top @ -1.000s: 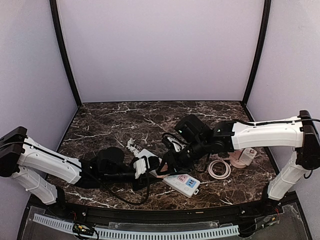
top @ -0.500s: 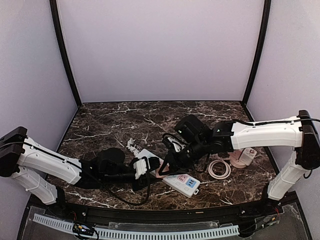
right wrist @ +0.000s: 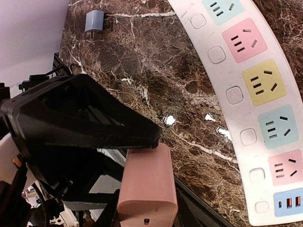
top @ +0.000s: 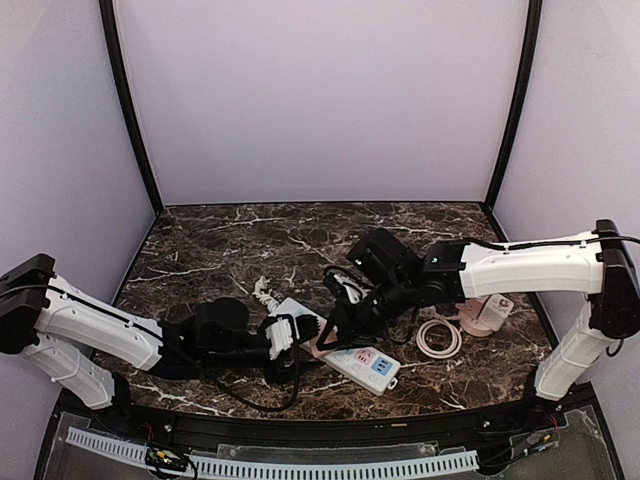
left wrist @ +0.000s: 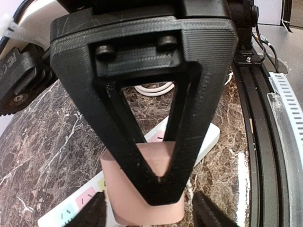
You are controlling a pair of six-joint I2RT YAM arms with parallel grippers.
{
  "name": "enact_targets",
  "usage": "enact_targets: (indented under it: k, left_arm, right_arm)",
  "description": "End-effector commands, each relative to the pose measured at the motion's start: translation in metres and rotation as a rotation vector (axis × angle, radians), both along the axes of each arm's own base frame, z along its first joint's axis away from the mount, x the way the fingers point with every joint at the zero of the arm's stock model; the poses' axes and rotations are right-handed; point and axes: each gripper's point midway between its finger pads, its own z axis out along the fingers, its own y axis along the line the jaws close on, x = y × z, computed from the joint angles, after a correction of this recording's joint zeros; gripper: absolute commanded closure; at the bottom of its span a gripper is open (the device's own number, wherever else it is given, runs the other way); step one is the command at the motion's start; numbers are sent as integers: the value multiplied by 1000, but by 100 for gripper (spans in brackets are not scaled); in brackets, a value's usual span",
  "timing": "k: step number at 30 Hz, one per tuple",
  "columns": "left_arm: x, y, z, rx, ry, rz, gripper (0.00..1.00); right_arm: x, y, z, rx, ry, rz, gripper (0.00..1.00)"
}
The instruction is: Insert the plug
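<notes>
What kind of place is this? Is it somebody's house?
Likely a robot test booth, not a house: plain lilac walls box in a marble-look table, and a white left arm and right arm reach toward a power strip.

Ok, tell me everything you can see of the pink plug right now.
The pink plug is a matte plastic block with rounded edges and a small dark port on one end. The right hand is shut on it, one black finger pressed along its side. It is held beside the white power strip; its prongs, and any contact with the strip, are hidden.
</notes>
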Motion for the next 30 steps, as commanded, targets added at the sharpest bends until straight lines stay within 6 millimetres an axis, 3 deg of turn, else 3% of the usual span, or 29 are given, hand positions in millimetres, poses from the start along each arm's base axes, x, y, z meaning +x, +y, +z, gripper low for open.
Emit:
enact_targets:
  k: [1,4,6,14,25,30]
  left_arm:
    - [-5,3,8,-35,-8,-8,29]
    - [-6,4,12,-50,-3,-8,7]
    - [-6,4,13,-57,0,-6,2]
    - [-4,12,18,-75,-12,23,1]
    - [13,47,37,-159,-85,181,1]
    - [25,58,40,-165,-111,269,1]
  right_arm:
    - [6,2,4,-5,-46,13,100]
    - [9,1,5,-13,-73,17,100]
    - [11,0,7,-16,-93,19,100]
    - [24,-13,14,-51,-217,7,100]
    - [45,-46,27,-162,-503,91,100]
    - [39,-50,33,-169,-536,173,100]
